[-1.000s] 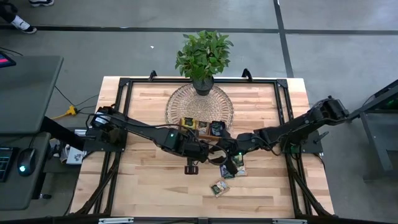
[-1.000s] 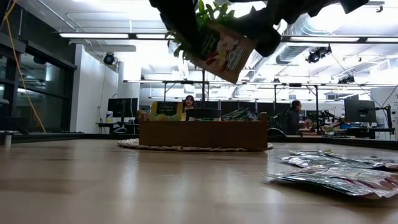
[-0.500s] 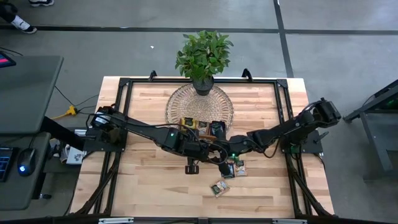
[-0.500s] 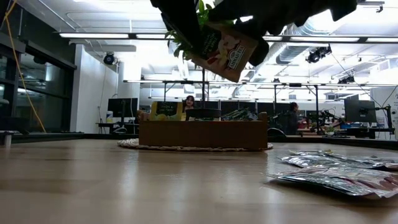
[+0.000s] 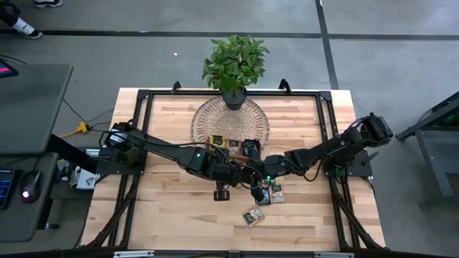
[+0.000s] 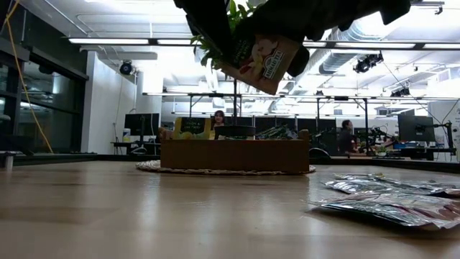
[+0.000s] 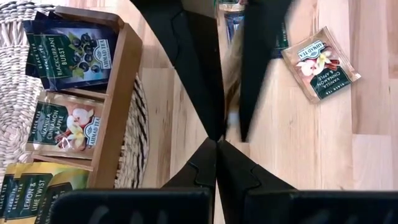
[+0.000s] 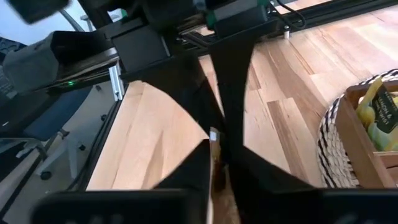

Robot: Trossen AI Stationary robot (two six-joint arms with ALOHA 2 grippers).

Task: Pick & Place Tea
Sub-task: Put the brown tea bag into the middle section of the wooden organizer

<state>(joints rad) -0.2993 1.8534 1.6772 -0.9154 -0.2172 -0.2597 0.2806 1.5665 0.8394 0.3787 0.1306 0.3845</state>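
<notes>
Two arms meet above the bench (image 5: 165, 208) centre, before the wooden tray (image 6: 234, 155) on its woven mat (image 5: 229, 118). Left gripper (image 5: 239, 177): fingers clamped on a vanilla cinnamon tea sachet (image 6: 257, 59), raised. Right gripper (image 5: 252, 180): fingers closing around that sachet. Loose sachets (image 5: 252, 216) lie nearby.

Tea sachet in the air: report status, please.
Left hand shut on tea sachet, above table. Right hand closing on it too. Loose sachets lie below.
</notes>
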